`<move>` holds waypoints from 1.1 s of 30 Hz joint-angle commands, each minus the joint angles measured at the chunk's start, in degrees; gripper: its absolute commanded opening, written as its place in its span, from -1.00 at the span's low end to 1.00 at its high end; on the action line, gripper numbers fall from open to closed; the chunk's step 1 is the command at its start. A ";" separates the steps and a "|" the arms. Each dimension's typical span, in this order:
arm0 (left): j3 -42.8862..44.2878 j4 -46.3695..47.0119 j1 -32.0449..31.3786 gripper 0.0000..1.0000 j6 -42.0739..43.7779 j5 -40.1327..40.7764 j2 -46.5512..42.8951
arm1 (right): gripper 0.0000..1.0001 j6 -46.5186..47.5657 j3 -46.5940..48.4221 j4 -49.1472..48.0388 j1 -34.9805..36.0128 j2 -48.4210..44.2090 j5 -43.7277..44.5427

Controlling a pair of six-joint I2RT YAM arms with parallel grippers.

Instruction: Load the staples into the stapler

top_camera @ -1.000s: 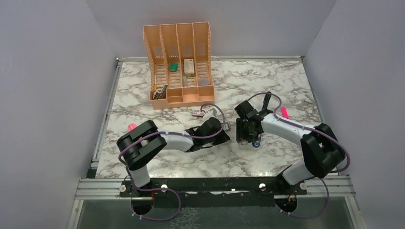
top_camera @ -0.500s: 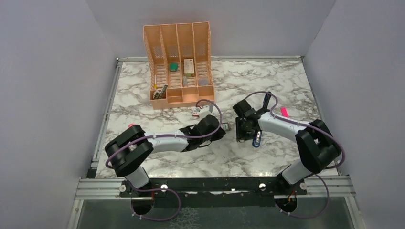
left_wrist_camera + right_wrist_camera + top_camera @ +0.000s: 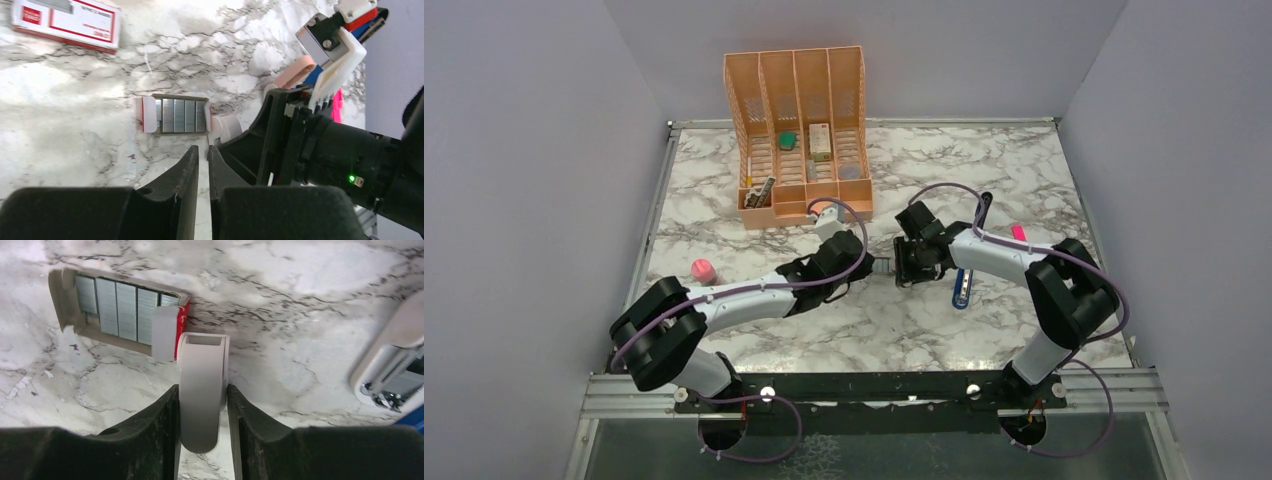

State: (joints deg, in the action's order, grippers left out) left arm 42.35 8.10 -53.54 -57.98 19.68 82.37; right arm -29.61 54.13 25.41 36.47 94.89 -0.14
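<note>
The staples (image 3: 180,115) lie as grey strips in their small tray on the marble, and show in the right wrist view (image 3: 117,307) and between the two grippers in the top view (image 3: 882,267). The red-and-white sleeve (image 3: 65,22) lies apart, beyond the tray. The blue stapler (image 3: 963,291) lies on the table right of my right gripper, and its silver channel (image 3: 387,382) shows. My left gripper (image 3: 202,148) is shut and empty, just short of the tray. My right gripper (image 3: 202,387) is partly open around a white rounded block (image 3: 202,370) whose tip touches the tray's end.
An orange desk organiser (image 3: 799,140) with small items stands at the back. A pink marker (image 3: 1019,235) lies right of the stapler. A small pink-red object (image 3: 702,270) sits at the left. The two wrists are close together over the table's middle.
My right gripper has moved left from above the stapler to the tray, leaving the stapler on the table. My left arm has stretched out and its gripper has risen.
</note>
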 commanded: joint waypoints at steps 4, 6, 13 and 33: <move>-0.84 -2.56 1.37 -0.67 1.51 3.70 -3.24 | 0.01 1.55 2.12 4.09 1.58 1.71 0.70; -0.78 -2.69 1.49 -0.63 2.27 3.70 -3.74 | 0.10 1.66 3.67 5.47 1.43 0.39 3.00; 0.27 -1.89 2.73 -0.22 6.84 -1.06 -4.72 | 0.24 0.73 9.40 10.60 0.08 -4.95 14.51; 19.85 -1.14 3.44 0.27 13.50 -25.93 14.61 | 0.13 5.13 10.73 3.31 -16.52 -2.54 8.65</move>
State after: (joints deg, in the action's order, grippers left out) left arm 58.28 5.91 -50.09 -44.49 2.20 91.68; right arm -26.02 63.61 31.24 20.03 90.70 12.93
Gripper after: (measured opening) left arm 0.706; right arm 0.576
